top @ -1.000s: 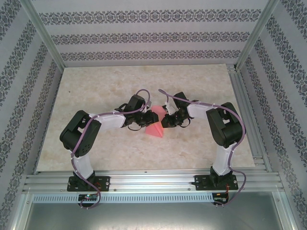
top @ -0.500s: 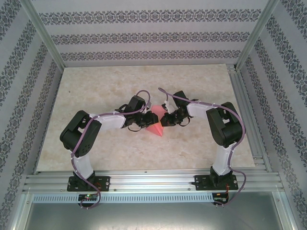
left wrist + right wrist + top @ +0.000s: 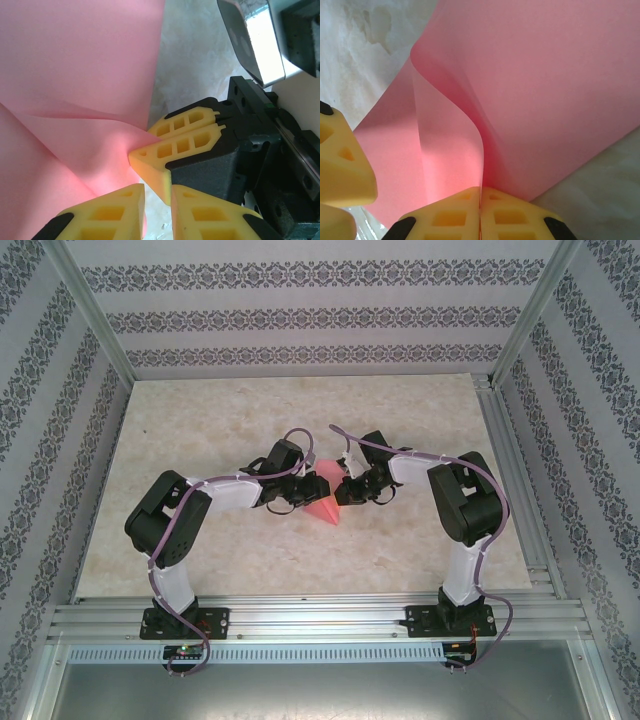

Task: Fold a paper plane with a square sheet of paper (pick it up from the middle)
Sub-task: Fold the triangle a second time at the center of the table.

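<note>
The right end effector [image 3: 480, 192] pinches an edge of the paper [image 3: 324, 504]; the left end effector [image 3: 157, 189], just opposite, is narrow, grip unclear.

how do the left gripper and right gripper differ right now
The right gripper is shut on the pink paper at its curled fold; the left gripper has jaws slightly apart beside it. The left gripper reaches in from the left, the right gripper from the right. Both are yellow-fingered and meet at the paper.
</note>
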You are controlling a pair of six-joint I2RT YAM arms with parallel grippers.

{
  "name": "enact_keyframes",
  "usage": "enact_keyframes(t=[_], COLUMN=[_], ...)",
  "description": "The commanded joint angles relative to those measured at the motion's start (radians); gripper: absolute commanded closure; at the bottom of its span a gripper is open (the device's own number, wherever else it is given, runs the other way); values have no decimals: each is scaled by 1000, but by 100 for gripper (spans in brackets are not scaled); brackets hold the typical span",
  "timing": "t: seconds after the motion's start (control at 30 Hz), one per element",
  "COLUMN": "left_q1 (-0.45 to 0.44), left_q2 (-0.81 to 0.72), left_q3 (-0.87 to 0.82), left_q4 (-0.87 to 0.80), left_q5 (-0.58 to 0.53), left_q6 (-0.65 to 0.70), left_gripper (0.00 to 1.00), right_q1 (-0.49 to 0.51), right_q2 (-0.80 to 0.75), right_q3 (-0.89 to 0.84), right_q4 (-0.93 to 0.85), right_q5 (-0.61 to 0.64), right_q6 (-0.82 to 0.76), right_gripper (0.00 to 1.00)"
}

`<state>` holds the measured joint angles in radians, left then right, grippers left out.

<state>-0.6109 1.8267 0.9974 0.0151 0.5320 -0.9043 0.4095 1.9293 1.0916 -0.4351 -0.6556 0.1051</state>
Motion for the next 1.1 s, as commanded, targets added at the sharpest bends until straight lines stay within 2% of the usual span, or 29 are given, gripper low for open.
enact_keyframes(t=[0.0,0.47,0.63,0.83,1.07], left_q1=[-12,-16,-18,-16,-16], left_q2=[32,92,61,20,64], left_q3=[-17,-27,-27,14,53], left_q4=[50,3,12,0,8], left_q5=[-6,-42,-41,-47,-60], left_q6=[-18,-2,-12,-19,-18], left_gripper=[77,77,77,75,74], right_q1=[-12,-12,-10,-11,-8], right_q2=[8,10,8,11,13], right_q3=[22,17,19,21,20], right_q4=[1,-1,-2,-4,-4], right_q5=[10,14,19,19,22], right_q6=[-17,-18,-19,-19,-22], right_gripper=[92,92,92,92,92])
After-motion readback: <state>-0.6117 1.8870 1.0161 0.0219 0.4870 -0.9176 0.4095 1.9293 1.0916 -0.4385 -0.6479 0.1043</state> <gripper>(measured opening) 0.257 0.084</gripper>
